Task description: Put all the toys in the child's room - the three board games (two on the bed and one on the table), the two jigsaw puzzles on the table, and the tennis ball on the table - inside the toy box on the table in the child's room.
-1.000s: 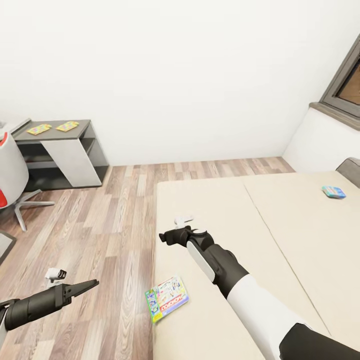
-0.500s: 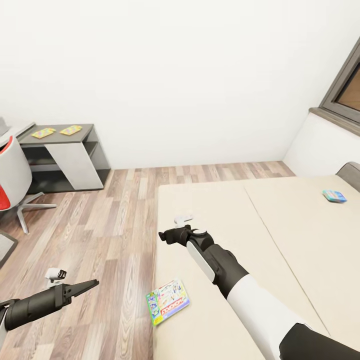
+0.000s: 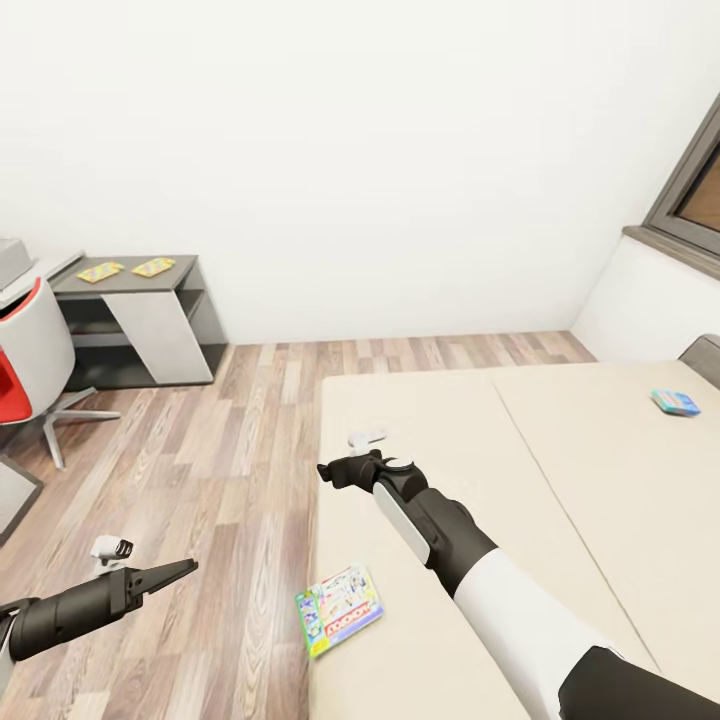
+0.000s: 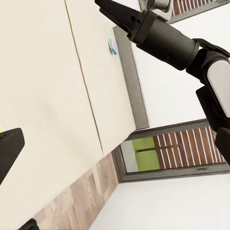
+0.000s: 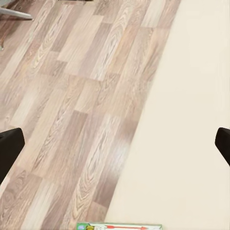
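Board games lie on the bed: a white-and-green one sits near the mattress edge, below and short of the right gripper, not touching it. A smaller blue one rests far off toward the headboard side, well apart from both grippers.

The right gripper hovers over the mattress edge beside the wooden floor. In the right wrist view its two dark fingertips stand wide apart, with nothing between them; floor and mattress lie beyond, and the white-and-green game's edge just peeks in.

The left gripper hangs over the floor, holding nothing; whether its jaws are parted cannot be told. Its wrist view looks across the bed to the blue game and the right arm.

In the head view, two bright jigsaw puzzles lie on a dark grey cabinet by the wall, well apart from both grippers.
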{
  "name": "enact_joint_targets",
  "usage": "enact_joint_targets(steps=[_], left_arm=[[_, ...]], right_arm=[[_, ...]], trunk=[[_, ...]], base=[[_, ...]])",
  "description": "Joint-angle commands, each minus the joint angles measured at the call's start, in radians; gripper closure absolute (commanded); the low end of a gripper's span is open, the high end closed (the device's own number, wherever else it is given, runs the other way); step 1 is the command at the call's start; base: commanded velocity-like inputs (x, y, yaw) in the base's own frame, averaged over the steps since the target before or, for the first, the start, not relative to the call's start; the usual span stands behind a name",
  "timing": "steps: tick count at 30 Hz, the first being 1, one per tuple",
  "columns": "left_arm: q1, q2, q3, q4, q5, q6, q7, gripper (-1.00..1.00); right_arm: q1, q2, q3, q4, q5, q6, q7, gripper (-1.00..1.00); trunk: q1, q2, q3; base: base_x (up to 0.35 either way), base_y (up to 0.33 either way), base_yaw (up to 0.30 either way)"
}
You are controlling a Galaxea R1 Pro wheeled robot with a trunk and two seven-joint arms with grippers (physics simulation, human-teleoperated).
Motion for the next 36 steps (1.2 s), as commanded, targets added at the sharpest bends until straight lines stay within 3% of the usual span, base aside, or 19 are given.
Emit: enact_joint_targets(steps=[1,36], left_arm=[[-0.001,0.000,0.000,0.000,-0.001,0.011,-0.004,-1.00],[-0.001,0.000,0.000,0.000,0.001,0.010,-0.005,-1.00]], right_arm=[[-0.001,0.000,0.002,-0.001,-0.009,0.004,-0.007,-1.00],[-0.001,0.000,0.002,-0.001,-0.009,0.004,-0.007,-1.00]], trunk=[[0.001,-0.002,0.000],[0.001,-0.002,0.056]], base=[[0.000,0.000,0.062],[0.000,0.000,0.062]])
